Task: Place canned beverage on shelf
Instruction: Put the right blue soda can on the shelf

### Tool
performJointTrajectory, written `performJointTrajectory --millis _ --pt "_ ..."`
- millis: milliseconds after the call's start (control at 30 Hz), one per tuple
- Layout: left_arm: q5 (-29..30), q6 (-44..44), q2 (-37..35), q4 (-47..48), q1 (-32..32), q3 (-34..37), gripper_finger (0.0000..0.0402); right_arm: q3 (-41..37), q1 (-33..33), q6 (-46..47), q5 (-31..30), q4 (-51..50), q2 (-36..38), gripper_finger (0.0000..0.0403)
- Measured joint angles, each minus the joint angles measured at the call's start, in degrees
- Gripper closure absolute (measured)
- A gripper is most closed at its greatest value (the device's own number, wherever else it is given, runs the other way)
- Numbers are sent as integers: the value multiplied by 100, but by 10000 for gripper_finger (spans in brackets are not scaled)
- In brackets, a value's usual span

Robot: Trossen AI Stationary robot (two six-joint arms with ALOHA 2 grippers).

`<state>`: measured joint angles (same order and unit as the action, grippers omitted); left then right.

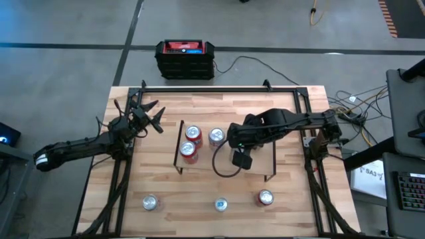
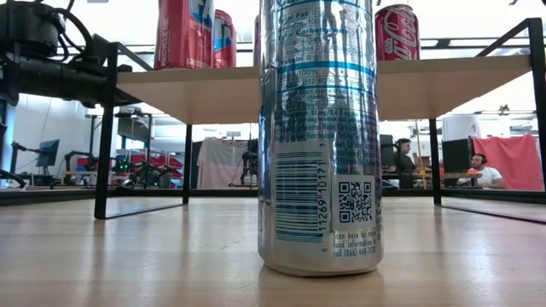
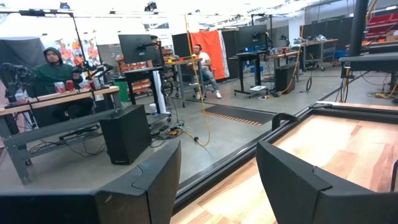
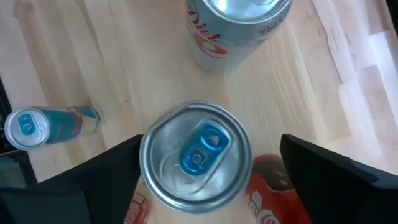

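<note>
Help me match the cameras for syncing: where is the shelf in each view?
High: shelf at table centre, under the right gripper.
Low: its board runs across the top, behind the near can.
Left wrist: not in it.
Right wrist: the wood under the gripper.
Landmark: the red can on the shelf, seen in all but the left wrist.

Overhead, table-level, two wrist-mounted views

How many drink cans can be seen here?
8, perhaps more hidden: three cans along the table's front, four on the shelf, one between the right gripper's open fingers.
</note>
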<state>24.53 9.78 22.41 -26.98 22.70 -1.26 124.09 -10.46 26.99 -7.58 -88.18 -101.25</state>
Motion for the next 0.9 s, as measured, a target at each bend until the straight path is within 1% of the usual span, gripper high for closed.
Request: performJointTrajectory --millis 133,267,367,433,600,767,900 --pt "-2 0 1 2 1 -2 207 -53 -4 -64 -1 16 -13 86" --pt "-2 0 2 2 2 0 207 -79 -10 64 3 20 -13 129" --pt "-2 0 0 2 0 0 207 -79 -26 363 -13 14 -13 158" --pt "-1 0 2 2 2 -2 207 -79 -26 640 -24 17 -13 169" --pt "-2 0 2 2 2 -2 207 -79 -26 1444 -32 0 -13 169" --pt "-2 0 0 2 1 0 207 -79 -28 2094 -101 -51 -13 143" --pt "-2 0 1 1 2 0 207 -79 -41 2731 -293 -160 -13 140"
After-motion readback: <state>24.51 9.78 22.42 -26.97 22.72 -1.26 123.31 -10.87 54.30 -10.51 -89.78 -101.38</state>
